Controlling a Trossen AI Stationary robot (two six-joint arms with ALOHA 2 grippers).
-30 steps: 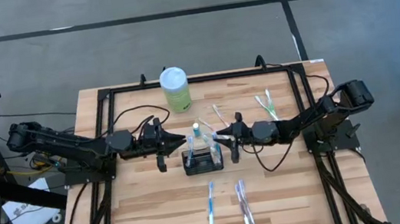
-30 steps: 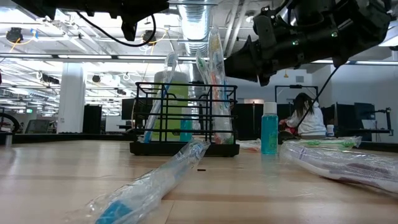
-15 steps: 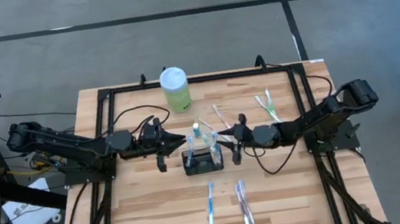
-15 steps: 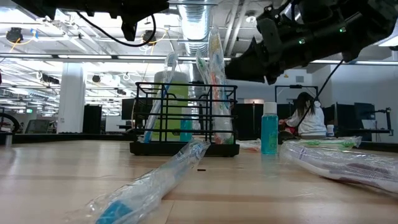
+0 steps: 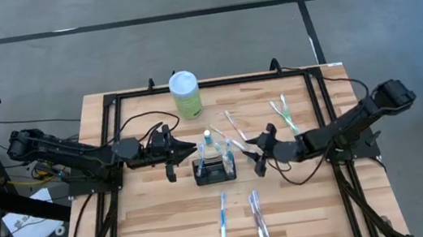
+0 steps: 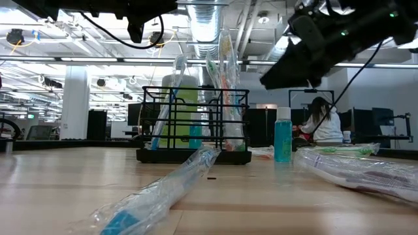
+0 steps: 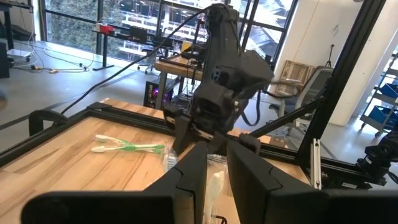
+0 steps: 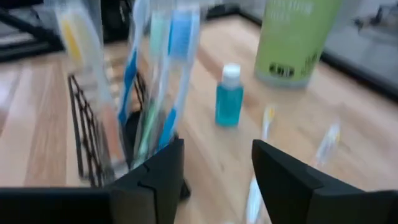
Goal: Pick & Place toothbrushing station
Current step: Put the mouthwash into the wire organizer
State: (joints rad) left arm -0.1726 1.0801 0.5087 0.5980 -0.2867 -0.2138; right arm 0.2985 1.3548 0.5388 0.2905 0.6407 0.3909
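1. Jaws first, from the left of the high view: your left gripper (image 5: 191, 147) hangs just left of the toothbrushing station (image 5: 214, 167), fingers nearly together with only a thin gap, holding nothing. Your right gripper (image 5: 256, 155) sits just right of the caddy, fingers spread apart and empty.
2. The station stands upright at the centre of the table (image 5: 152, 224), between both grippers, with wrapped toothbrushes sticking up well above its mesh.
3. Likely trouble: the tall brushes make it top-heavy. If you close on the wire rim off-centre, or catch a brush instead of the frame, it may tilt and spill.
4. A sideways approach by the right gripper could shove the caddy across the wood toward the left gripper rather than grasp it.
5. Just behind the caddy stands a small blue bottle (image 5: 207, 138); a sweep there would knock it over.
6. Farther back, at upper centre, the pale green bottle (image 5: 185, 95) stands well apart.
7. Loose wrapped toothbrushes (image 5: 241, 215) lie at lower centre, and green ones (image 5: 280, 109) at upper right; keep any set-down spot off them.
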